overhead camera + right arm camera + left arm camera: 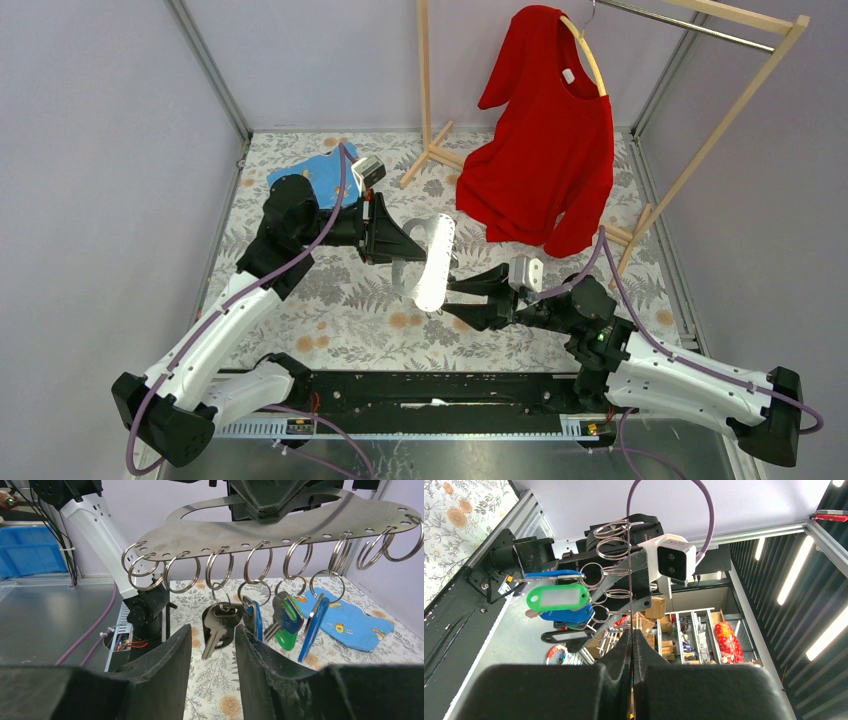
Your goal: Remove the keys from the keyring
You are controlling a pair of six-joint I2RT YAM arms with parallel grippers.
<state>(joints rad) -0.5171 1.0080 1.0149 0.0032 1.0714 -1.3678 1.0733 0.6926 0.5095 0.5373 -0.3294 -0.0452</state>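
My left gripper (400, 243) is shut on a flat silvery metal plate (435, 262) that carries a row of split rings, and holds it above the table. In the left wrist view the plate (629, 570) is edge-on between the shut jaws (631, 635), with a green tag (558, 598) and blue tags (566, 616) hanging left. In the right wrist view the plate (280, 522) spans the top. A dark-headed key (218, 625), a blue-headed key (252, 617), a green tag (286, 632) and a blue tag (312, 625) hang from rings. My right gripper (213, 630) is open, its fingers on either side of the dark key, just below it.
A red shirt (545, 150) hangs on a wooden rack (720, 110) at the back right. A blue cloth (315, 175) lies at the back left on the floral table cover (350, 310); it also shows in the right wrist view (350, 622).
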